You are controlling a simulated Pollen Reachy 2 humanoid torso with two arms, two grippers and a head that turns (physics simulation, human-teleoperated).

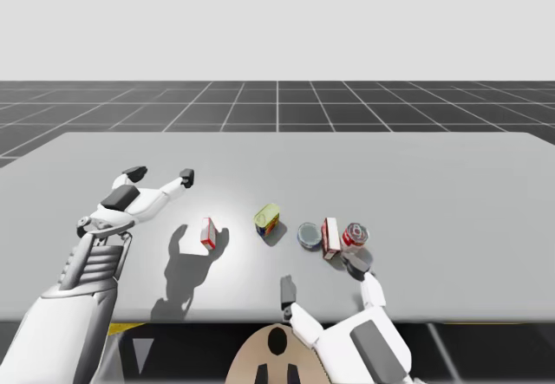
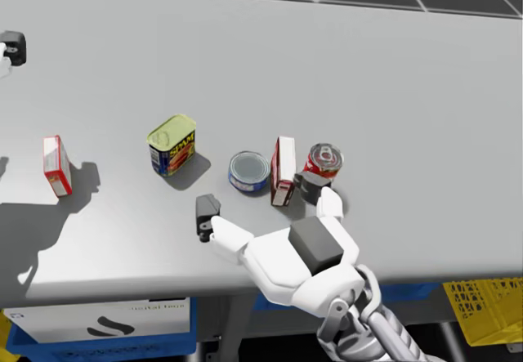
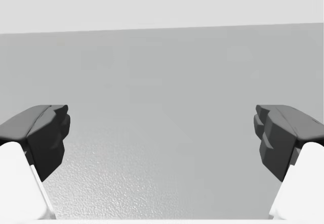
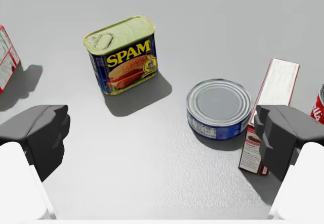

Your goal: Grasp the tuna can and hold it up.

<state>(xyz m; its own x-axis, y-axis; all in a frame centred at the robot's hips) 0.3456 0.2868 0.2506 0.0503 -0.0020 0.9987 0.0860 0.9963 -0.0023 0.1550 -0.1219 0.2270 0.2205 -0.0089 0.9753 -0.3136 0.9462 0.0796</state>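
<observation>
My right gripper (image 4: 162,133), open, hangs short of the tuna can (image 4: 218,106); closing in, one finger could topple the red-and-white box (image 4: 271,102) just beside it.

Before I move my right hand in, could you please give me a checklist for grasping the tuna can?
1. Right hand open: ok.
2. Tuna can upright, ahead of the hand: ok.
3. Can centred in the hand: not ok, it lies toward the box side.
4. Gap between can and red-and-white box: cannot tell, they stand very close.
5. Left hand open, far from the can: ok.
</observation>
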